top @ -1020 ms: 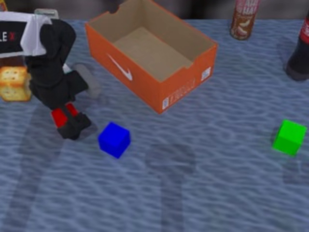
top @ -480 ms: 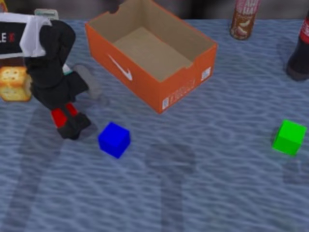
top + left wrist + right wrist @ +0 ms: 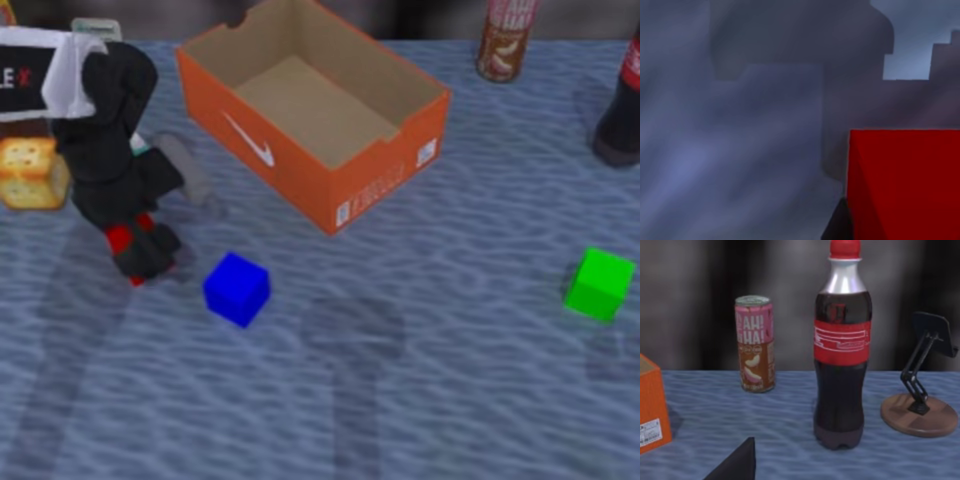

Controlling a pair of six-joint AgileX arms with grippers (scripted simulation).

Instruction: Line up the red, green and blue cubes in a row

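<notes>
Gripping the small bright red solid cube (image 3: pixel 122 238), the left tool (image 3: pixel 140 255) sits low over the blue rippled worktop (image 3: pixel 420 350) at about 9 o'clock in the top view, its dark fingers (image 3: pixel 152 250) clenched on the cube so that only slivers of red show between and below them. In the left wrist view the red cube (image 3: pixel 905 185) fills the near corner against the blurred worktop surface; whether its underside touches the worktop cannot be told.

The deep blue solid cube (image 3: pixel 237 289) rests on the worktop just beside the left tool, at its 4 o'clock side, apart from it. The bright green solid cube (image 3: pixel 600 284) rests well apart, near the 3 o'clock edge of the top view.

The large open orange cardboard shoebox (image 3: pixel 400 165) lies toward 12 o'clock, turned at an angle, with its near corner pointing at the space between the blue and green cubes. A yellow-brown bread-like block (image 3: pixel 28 172) lies at the 9 o'clock edge, behind the left arm.

The right arm is parked out of the top view; its tool state cannot be told. Its wrist view shows a dark cola bottle with a red cap and label (image 3: pixel 842 347), a pink-and-brown drink can (image 3: pixel 755 343) and a small black stand on a round wooden base (image 3: pixel 919 412).
</notes>
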